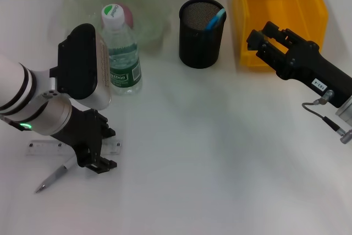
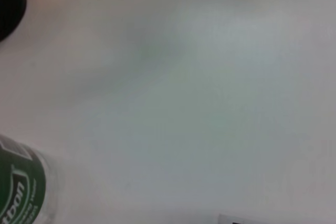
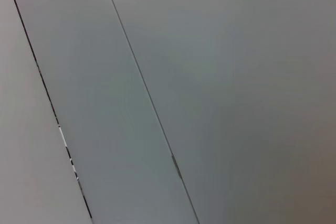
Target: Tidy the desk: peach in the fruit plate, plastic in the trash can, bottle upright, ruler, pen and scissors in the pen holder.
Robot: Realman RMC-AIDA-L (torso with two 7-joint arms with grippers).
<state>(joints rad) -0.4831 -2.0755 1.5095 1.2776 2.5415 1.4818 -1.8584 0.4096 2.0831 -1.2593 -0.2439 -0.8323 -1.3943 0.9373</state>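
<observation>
Left gripper [image 1: 98, 160] is low over the white desk [image 1: 220, 152], directly above the clear ruler [image 1: 41, 148]; whether its fingers are spread or closed on anything cannot be told from the head view. The ruler lies flat, transparent with faint markings, one end showing on each side of the gripper. Just beside the gripper on its near-left side lies the pen [image 1: 55, 179], slim, silver-grey, angled on the desk.

Beyond the gripper, past the left arm, the bottle [image 1: 121, 53] stands upright: clear plastic, green label, white cap. Behind it is the pale green translucent fruit plate [image 1: 148, 4], with the pinkish peach [image 1: 127, 10] inside, mostly hidden by the bottle cap.

Far-right of the left gripper: black mesh pen holder [image 1: 202, 34], a blue-handled item [image 1: 215, 19] leaning inside. Next to that, the yellow bin [image 1: 278, 15]; contents not visible.

Right gripper [image 1: 264, 39] hovers at the yellow bin's near edge, fingers parted, holding nothing.
</observation>
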